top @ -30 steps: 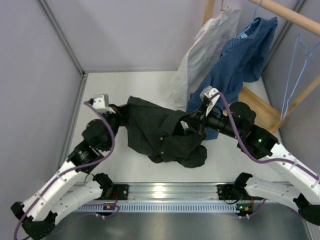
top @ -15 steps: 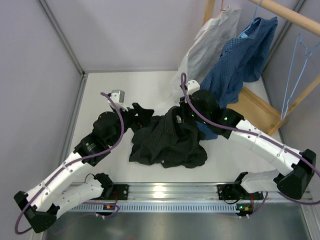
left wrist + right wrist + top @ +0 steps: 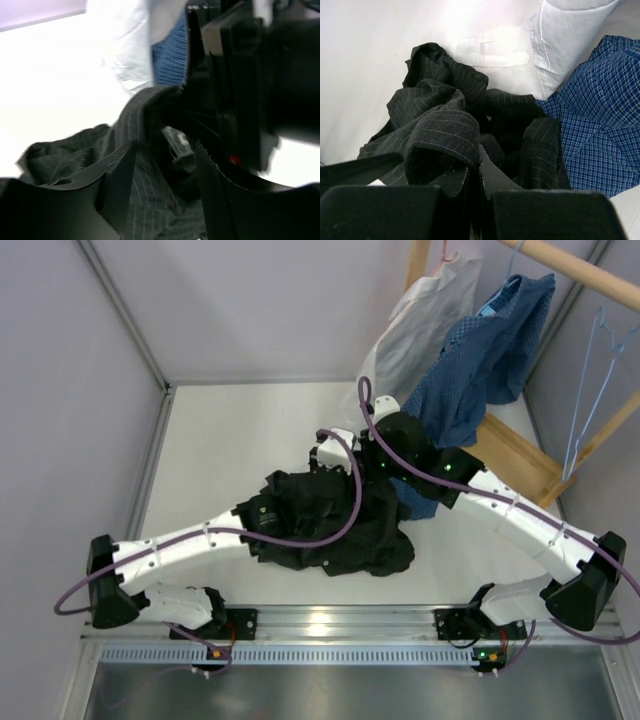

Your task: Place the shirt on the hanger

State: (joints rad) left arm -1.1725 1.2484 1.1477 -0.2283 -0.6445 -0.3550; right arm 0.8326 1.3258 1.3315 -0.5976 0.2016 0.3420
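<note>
My right gripper (image 3: 472, 167) is clamped on a raised fold of the shirt (image 3: 445, 130), and my left gripper (image 3: 165, 150) stands open just over the same heap, facing the right one. Past my right fingers lie a blue checked shirt (image 3: 590, 125) and a white shirt (image 3: 570, 35); the hanger (image 3: 582, 405) hangs well beyond them, to the right

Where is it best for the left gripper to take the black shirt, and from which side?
Probably the raised ridge of the shirt next to the right gripper, which pinches a fold. It stands above the heap, so the open left gripper can come from its own side, fingers straddling it.
</note>
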